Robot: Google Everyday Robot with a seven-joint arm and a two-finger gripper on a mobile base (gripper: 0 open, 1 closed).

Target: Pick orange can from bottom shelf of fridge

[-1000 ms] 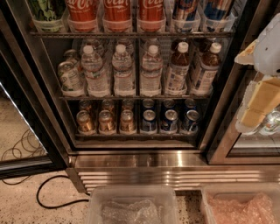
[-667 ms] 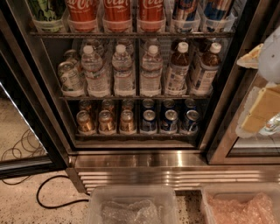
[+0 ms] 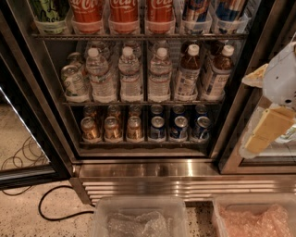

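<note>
Your gripper (image 3: pixel 274 104) has dropped lower at 3 o'clock, and it is fully open; the upright orange can (image 3: pixel 134 128) lies at its 9 o'clock.

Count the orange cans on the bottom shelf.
6 orange cans: three in front, three behind them, shelf's left half; more may hide farther back. Gripper hangs at far right.

Red cola cans (image 3: pixel 123 11) up top, water bottles (image 3: pixel 131 74) under them, blue cans (image 3: pixel 178 127) lowest. Black cable (image 3: pixel 51 193) on floor (image 3: pixel 21 220), two clear bins (image 3: pixel 138 200) nearby.
</note>
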